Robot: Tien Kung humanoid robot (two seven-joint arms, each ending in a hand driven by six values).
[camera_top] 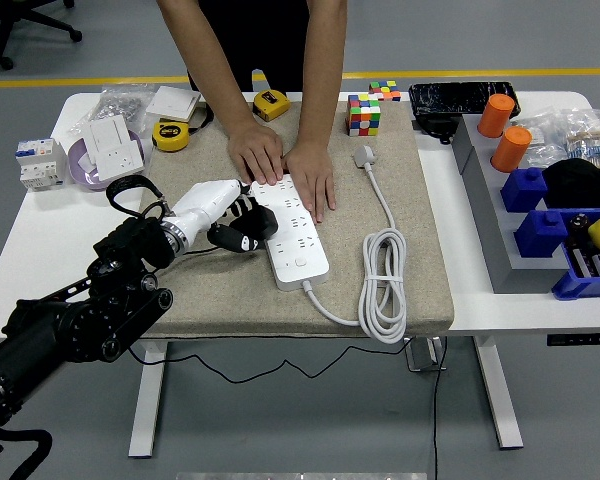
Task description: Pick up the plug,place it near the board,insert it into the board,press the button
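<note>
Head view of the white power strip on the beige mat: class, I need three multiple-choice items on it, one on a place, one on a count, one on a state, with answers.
1. Where does the white power strip lie?
A. on the beige felt mat
B. in the blue bin
C. on the floor

2. How many orange cylinders stand at the right?
A. one
B. two
C. four

3. What is the left robot hand doing?
A. resting open
B. holding the black plug at the strip
C. pressing the cube

Answers: 1 A, the strip sits on the mat; 2 B, two stand side by side; 3 B, fingers curl round the plug while a person's hands hold the strip.
</note>
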